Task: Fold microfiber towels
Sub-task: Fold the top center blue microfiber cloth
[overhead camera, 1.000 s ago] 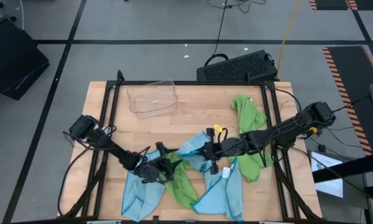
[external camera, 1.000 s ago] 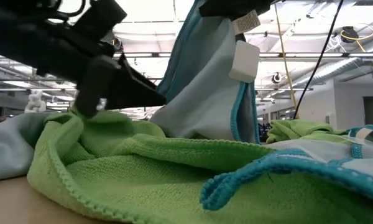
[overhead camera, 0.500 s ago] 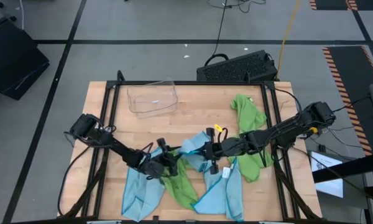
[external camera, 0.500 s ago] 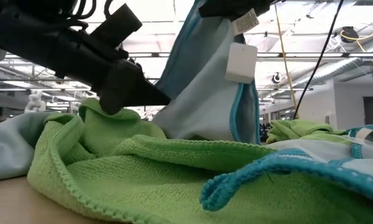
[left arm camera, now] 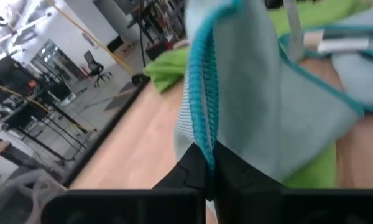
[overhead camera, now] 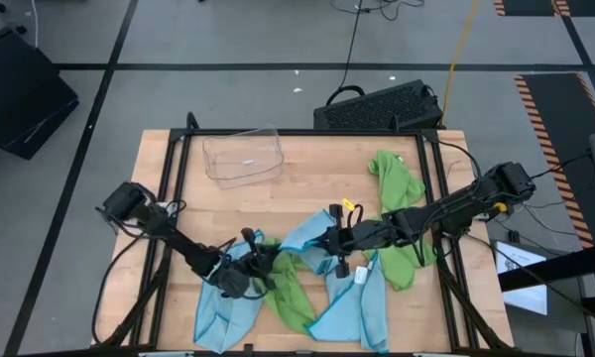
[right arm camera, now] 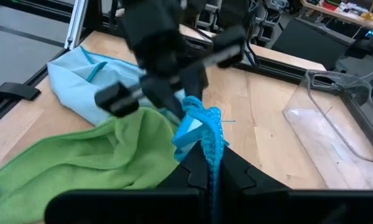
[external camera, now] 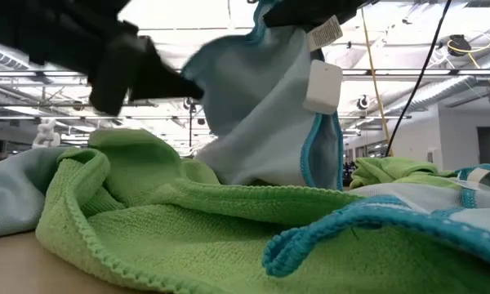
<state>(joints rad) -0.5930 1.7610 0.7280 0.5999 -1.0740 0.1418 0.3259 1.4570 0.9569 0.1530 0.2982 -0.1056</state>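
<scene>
A light blue microfiber towel (overhead camera: 302, 236) with a teal hem and a white tag (external camera: 322, 86) hangs between my two grippers, above a crumpled lime green towel (external camera: 188, 220) that lies on the table. My left gripper (overhead camera: 265, 260) is shut on the towel's left side. My right gripper (overhead camera: 325, 241) is shut on its upper edge. Its lower part rests on the green towel. Other light blue towels (overhead camera: 223, 309) (overhead camera: 359, 309) lie flat near the table's front edge. My left gripper pinches the blue towel's teal hemmed edge (left arm camera: 204, 140) between its two fingers. It comes nearly level from the table's left. That edge is lifted off the green towel. One layer or several, I cannot tell. My right gripper pinches a bunched stretch of the teal hem (right arm camera: 206, 127) between its two fingers, coming from the table's right and slanting slightly down. The towel hangs below the fingers, its tag dangling.
A clear plastic tray (overhead camera: 243, 159) stands at the far left of the table. Another green towel (overhead camera: 397, 183) lies at the far right, reaching down beside the right arm. A black keyboard-like box (overhead camera: 382, 107) sits beyond the far edge.
My left gripper has shut on the blue towel's edge. It has then risen. That side of the towel has lifted off the green towel and spread leftward. The upper edge in my right gripper has stayed in place.
</scene>
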